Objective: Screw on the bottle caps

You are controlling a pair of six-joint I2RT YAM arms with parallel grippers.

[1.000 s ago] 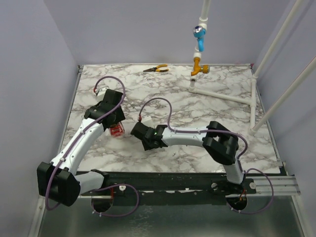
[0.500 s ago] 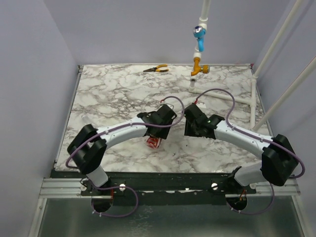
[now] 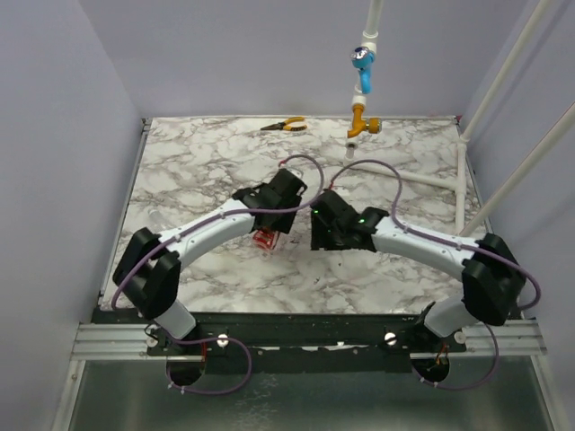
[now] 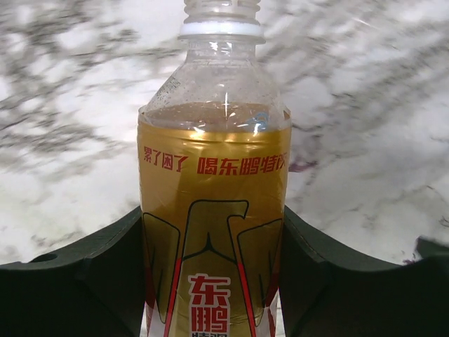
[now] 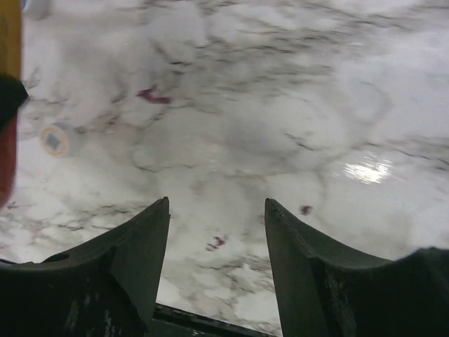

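My left gripper point(image 3: 268, 232) is shut on the bottle point(image 4: 214, 210), a clear bottle with a gold label and amber liquid. It holds the bottle point(image 3: 264, 240) near the middle of the table. The bottle's threaded neck point(image 4: 221, 14) is bare, with no cap on it. My right gripper point(image 3: 322, 235) is just right of the bottle; in its wrist view the gripper point(image 5: 217, 207) is open and empty above the marble. A tiny round thing with a pale rim and bluish centre point(image 5: 55, 139), possibly a cap, lies blurred on the table at far left. No bright blue cap shows clearly.
Orange-handled pliers point(image 3: 284, 126) lie at the back edge. A light-blue valve handle point(image 3: 362, 63) with an orange fitting point(image 3: 362, 121) hangs on white pipes point(image 3: 404, 174) at the back right. The bottle's edge and left finger show in the right wrist view point(image 5: 8, 105).
My left arm has carried the bottle from the left side to the table's middle. My right arm has swung out from the left and now points at the bottle from the right.
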